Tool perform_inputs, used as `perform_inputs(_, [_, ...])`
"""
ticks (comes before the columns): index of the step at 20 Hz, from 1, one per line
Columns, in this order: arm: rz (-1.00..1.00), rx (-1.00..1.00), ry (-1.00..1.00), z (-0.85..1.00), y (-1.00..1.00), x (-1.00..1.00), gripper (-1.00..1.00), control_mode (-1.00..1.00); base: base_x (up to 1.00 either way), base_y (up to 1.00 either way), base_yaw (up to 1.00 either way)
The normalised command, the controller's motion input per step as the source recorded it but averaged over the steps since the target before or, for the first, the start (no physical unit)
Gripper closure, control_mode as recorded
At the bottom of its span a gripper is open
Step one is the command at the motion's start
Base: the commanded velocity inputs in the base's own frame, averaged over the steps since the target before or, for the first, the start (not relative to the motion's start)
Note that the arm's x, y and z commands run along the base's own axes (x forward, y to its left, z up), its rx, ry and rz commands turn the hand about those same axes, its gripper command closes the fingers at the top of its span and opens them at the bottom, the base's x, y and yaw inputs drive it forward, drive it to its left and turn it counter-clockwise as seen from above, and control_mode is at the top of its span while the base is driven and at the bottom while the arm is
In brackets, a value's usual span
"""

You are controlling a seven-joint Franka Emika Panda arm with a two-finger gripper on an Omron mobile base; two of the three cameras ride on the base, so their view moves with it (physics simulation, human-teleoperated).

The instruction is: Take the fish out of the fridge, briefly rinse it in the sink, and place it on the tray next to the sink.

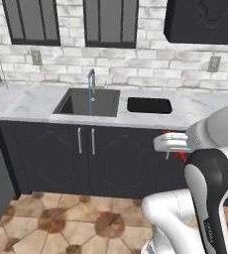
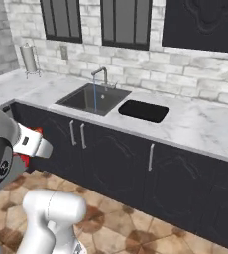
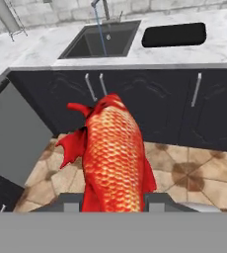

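My gripper (image 3: 114, 201) is shut on the fish (image 3: 113, 158), a red-orange scaled body with red fins that sticks out forward between the fingers. The hand hangs above the tiled floor in front of the dark lower cabinets, short of the counter. Red bits of the fish (image 1: 182, 156) show behind the white hand. On the marble counter ahead lies the sink (image 3: 103, 42) (image 1: 88, 103), with a thin blue stream of water falling from its tap (image 1: 91, 79). The black tray (image 3: 173, 34) (image 1: 149, 105) lies just right of the basin. The fridge is out of view.
Dark cabinet doors (image 1: 106, 158) with metal handles stand under the counter. A paper towel holder (image 2: 29, 59) stands on the counter far left. A grey panel (image 3: 12, 138) flanks the floor at the left. Black wall cupboards (image 1: 205, 20) hang above.
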Motion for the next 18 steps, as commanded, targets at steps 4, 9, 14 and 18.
perform_inputs(4, [0.0,0.0,0.0,0.0,0.0,0.0,1.0,1.0,1.0,0.36,-0.04])
perform_inputs(9, [0.0,0.0,0.0,0.0,0.0,0.0,1.0,1.0,1.0,0.55,-0.13])
perform_inputs(14, [0.0,0.0,0.0,0.0,0.0,0.0,1.0,1.0,0.94,0.27,-0.17])
perform_inputs(18, [0.0,0.0,0.0,0.0,0.0,0.0,1.0,1.0,0.63,-0.21,-0.24])
